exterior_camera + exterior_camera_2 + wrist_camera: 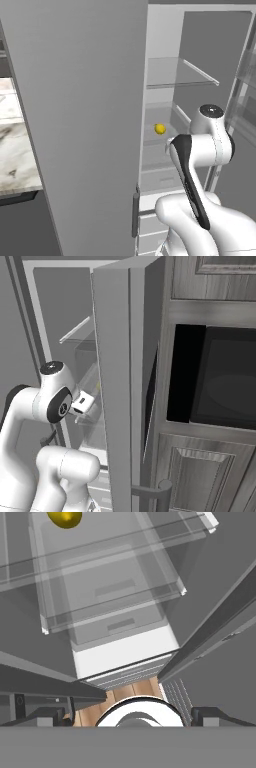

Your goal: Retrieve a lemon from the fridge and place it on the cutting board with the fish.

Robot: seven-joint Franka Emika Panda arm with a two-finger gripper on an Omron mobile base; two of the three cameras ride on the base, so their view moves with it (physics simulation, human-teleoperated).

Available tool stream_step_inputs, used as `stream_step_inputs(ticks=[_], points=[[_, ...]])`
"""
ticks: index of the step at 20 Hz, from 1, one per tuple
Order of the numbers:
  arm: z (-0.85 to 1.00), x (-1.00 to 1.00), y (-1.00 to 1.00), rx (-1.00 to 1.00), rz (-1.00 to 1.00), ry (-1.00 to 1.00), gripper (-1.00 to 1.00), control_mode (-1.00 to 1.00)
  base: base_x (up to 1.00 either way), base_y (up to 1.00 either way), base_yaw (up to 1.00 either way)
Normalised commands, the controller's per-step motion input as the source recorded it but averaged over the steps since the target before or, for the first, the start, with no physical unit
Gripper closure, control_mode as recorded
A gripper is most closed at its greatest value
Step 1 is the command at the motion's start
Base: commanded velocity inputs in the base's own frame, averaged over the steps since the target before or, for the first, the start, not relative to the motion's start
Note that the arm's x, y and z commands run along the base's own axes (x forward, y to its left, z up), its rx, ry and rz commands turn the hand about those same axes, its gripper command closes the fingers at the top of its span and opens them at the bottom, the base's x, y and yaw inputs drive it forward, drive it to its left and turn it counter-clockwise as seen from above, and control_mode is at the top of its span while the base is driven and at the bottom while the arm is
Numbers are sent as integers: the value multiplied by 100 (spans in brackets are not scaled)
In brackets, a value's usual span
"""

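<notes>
Status: early stage, retrieval not yet made. The fridge (80, 125) stands with both doors open; the interior shows glass shelves and pale drawers below. The lemon (159, 129) lies on a glass shelf (165, 137) at mid height, resting free, nothing touching it. In the hand view the lemon (65, 518) sits at the top edge, on the far part of the shelf, well apart from the hand.

The arm reaches into the opening between the two doors. The hand (130, 717) carries nothing; its two finger tips stand at the outer corners of the hand view, jaws spread wide.

Done so far, as judged: fridge opened, arm brought to the compartment. Left: close on the lemon, grip it, withdraw it past the doors, carry it to the cutting board with the fish, set it down.

At the left of the left base view a marbled counter (15, 150) adjoins the fridge.

Writing: none legible. No brand or label on fridge, doors or drawers.
</notes>
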Motion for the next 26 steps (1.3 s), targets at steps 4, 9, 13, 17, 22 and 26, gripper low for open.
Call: stream_step_inputs(ticks=[4,9,13,17,22,26], points=[[0,0,0,0,0,0,-100,100,12,-3,1],[0,0,0,0,0,0,-100,100,0,0,0],[0,0,0,0,0,0,-100,100,0,0,0],[0,1,-2,0,0,-7,-100,-100,0,0,0],[0,38,-4,0,3,-12,-100,-100,0,0,0],[2,42,-3,0,13,0,-100,-100,0,0,0]])
